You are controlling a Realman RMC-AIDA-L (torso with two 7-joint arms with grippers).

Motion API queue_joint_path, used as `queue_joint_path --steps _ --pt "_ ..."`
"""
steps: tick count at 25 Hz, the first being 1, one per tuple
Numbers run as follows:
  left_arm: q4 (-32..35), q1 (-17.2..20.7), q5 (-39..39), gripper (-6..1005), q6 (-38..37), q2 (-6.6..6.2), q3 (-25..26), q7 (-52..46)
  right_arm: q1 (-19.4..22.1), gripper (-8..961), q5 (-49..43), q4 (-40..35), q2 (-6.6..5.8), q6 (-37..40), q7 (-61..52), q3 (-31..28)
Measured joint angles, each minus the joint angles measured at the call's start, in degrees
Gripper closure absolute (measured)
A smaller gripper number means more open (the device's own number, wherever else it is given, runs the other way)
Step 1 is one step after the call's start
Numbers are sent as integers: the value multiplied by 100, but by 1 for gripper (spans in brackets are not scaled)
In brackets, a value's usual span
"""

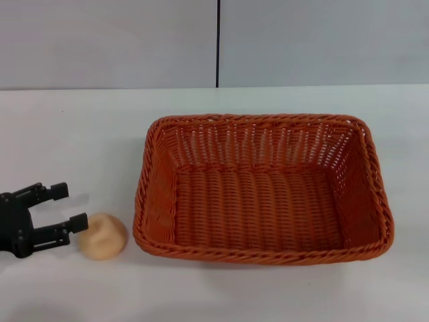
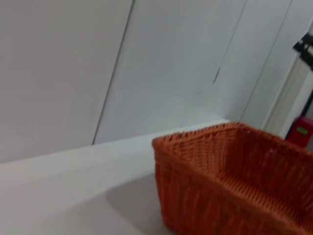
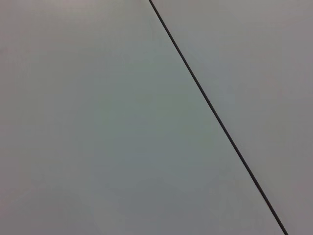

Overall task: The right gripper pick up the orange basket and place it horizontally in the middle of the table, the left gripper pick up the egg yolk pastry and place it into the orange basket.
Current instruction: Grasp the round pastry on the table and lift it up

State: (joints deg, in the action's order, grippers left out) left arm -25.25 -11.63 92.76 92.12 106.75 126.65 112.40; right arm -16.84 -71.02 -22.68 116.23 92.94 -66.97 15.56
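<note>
The orange basket [image 1: 263,189] lies lengthwise across the middle of the white table [image 1: 80,134], empty inside; one of its corners [image 2: 234,181] shows at the lower right of the left wrist view. The egg yolk pastry [image 1: 103,236] rests on the table just left of the basket's front left corner. My left gripper [image 1: 69,206] is at the left edge of the head view, open, its fingertips pointing at the pastry, the nearer fingertip [image 1: 79,223] almost touching it. The pastry is not between the fingers. The right gripper is out of view; its wrist view shows only a grey wall.
A grey panelled wall [image 1: 214,40] with a dark vertical seam stands behind the table. Bare tabletop lies behind the basket and to its right. A red object [image 2: 301,131] stands far off past the table in the left wrist view.
</note>
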Motion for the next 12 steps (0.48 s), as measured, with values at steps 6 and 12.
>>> queue_joint_path --steps 6,12 --pt "-7 -31 339 211 -358 162 78 43 -9 429 2 41 1 -14 10 0" --pt "-7 -50 392 213 -519 221 34 67 -9 429 1 47 4 -71 17 0"
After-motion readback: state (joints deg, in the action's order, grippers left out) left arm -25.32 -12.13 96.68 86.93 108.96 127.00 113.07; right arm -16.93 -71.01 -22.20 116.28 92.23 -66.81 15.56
